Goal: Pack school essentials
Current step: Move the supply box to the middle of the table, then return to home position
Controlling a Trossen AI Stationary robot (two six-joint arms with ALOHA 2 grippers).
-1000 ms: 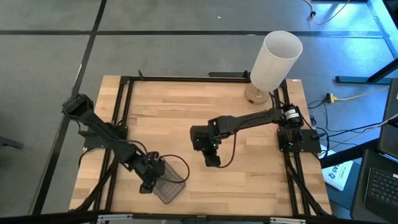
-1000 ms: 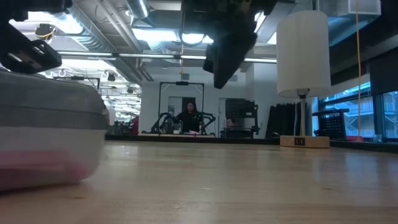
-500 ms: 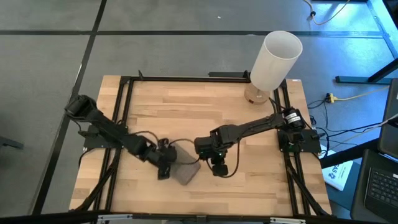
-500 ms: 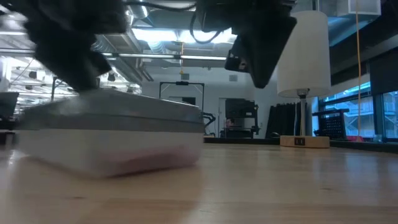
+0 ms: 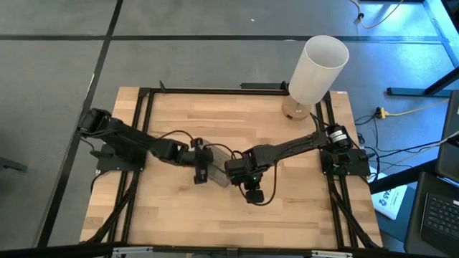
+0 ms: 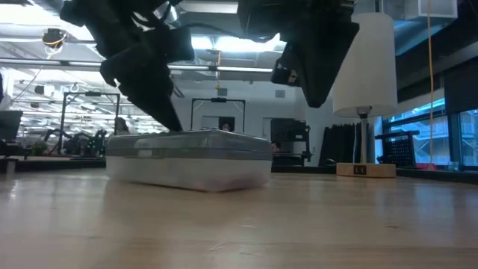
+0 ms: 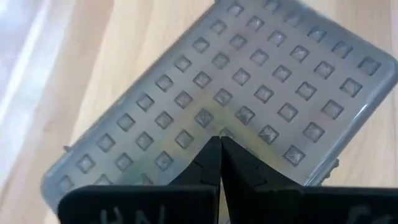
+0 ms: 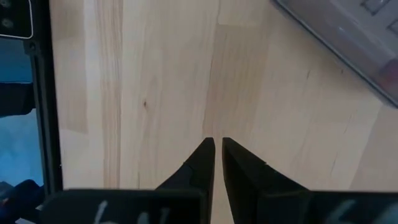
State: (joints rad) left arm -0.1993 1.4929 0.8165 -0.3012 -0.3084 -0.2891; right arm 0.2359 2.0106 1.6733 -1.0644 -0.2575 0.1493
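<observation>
High view straight down, low view level, both sharing clear box (image 5: 217,174), wrist views close.

1. The pale butcher-block wooden table (image 5: 237,129) looks smooth, with a faint satin sheen.
2. The clear flat plastic box (image 6: 190,159) has a translucent grey lid embossed with raised studs (image 7: 236,99).
3. The tall white cylinder lamp shade (image 5: 316,69) looks matt, possibly paper or cloth.
4. The black table frame (image 5: 215,91) looks like matt metal.

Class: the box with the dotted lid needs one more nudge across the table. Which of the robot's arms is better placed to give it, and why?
The left. Its gripper is shut with the tips over the box's dotted lid. The right gripper, also shut, points at bare table beside the box.
</observation>
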